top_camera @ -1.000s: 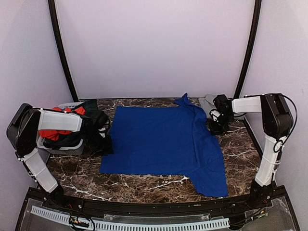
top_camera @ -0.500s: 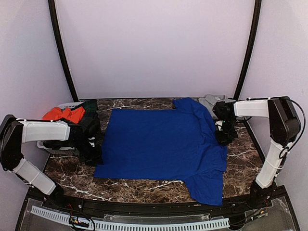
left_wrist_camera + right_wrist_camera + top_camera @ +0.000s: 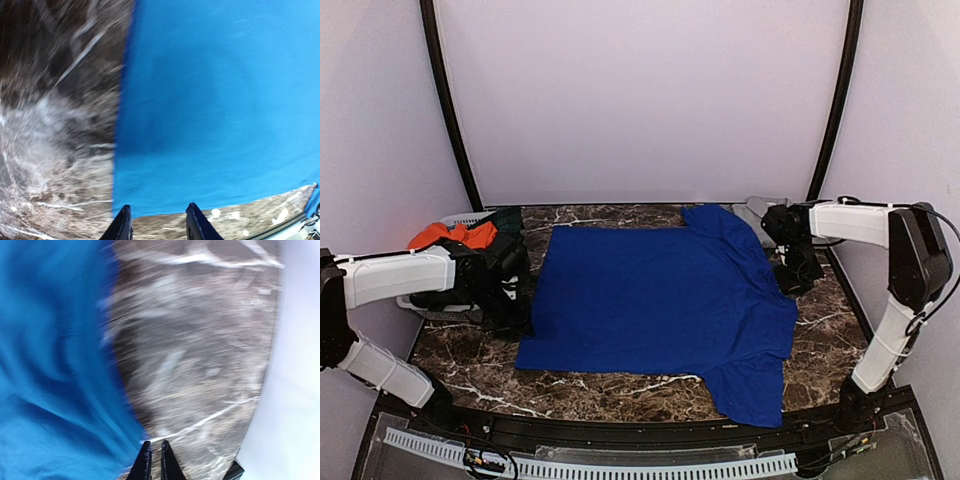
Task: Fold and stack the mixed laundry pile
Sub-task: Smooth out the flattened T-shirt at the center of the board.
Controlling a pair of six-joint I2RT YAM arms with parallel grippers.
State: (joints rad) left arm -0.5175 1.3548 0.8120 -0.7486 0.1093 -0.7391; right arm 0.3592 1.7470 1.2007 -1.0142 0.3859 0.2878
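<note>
The royal-blue T-shirt (image 3: 660,300) lies spread flat on the marble table, one sleeve hanging toward the front right. My left gripper (image 3: 512,300) hovers at the shirt's left edge. In the left wrist view its jaws (image 3: 159,222) stand open and empty, just off the hem of the blue cloth (image 3: 215,100). My right gripper (image 3: 800,278) is beside the shirt's right edge. In the right wrist view its fingers (image 3: 155,460) are together but for a thin slit, with nothing between them and the blue cloth (image 3: 50,390) to their left. A red-orange garment (image 3: 455,236) and dark cloth (image 3: 505,222) sit at the left.
A small grey basket (image 3: 460,216) at the back left holds the red-orange garment and dark cloth, close behind my left arm. A grey thing (image 3: 752,212) lies at the back right corner behind my right gripper. Bare marble (image 3: 620,385) runs along the front.
The blue T-shirt has been drawn out flatter and a little toward the left front. My left arm moved a little toward the front left and up. My right gripper moved toward the front right along the shirt's edge.
</note>
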